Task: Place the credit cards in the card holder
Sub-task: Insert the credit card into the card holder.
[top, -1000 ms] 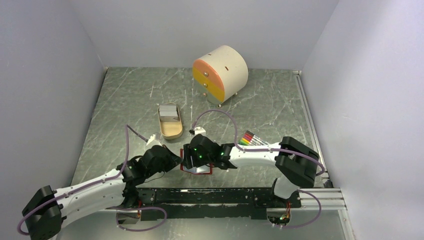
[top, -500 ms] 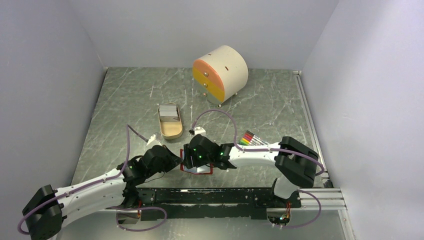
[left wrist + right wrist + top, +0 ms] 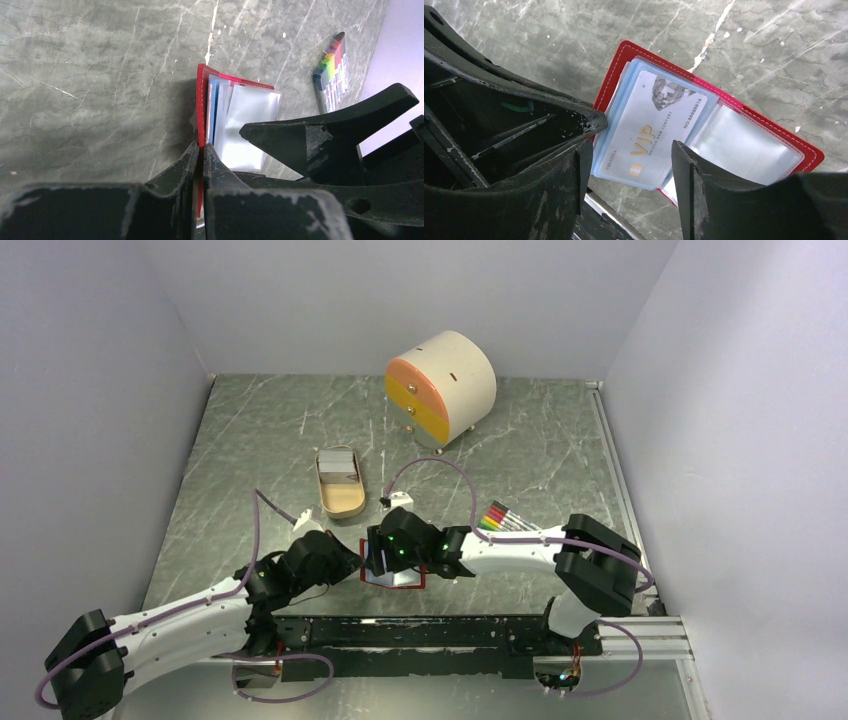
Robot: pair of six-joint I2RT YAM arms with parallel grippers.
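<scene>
The red card holder point(image 3: 403, 581) lies open near the table's front edge, its pale blue pockets fanned out point(image 3: 744, 145). My left gripper point(image 3: 201, 150) is shut on the edge of its red cover point(image 3: 201, 105). A silver-grey credit card point(image 3: 654, 135) marked VIP sits in a pocket. My right gripper point(image 3: 631, 175) is open, a finger on each side of that card's lower end; whether the fingers touch it is unclear. More grey credit cards point(image 3: 338, 473) lie in the tan oval tray point(image 3: 343, 502).
A bundle of rainbow-coloured sticks point(image 3: 503, 517) lies just behind the right forearm. A round cream cabinet point(image 3: 443, 388) with orange and yellow drawers stands at the back. A metal rail point(image 3: 480, 632) runs along the front edge. Walls close in on both sides.
The right arm has shifted very slightly over the card holder. The left gripper keeps its hold on the cover.
</scene>
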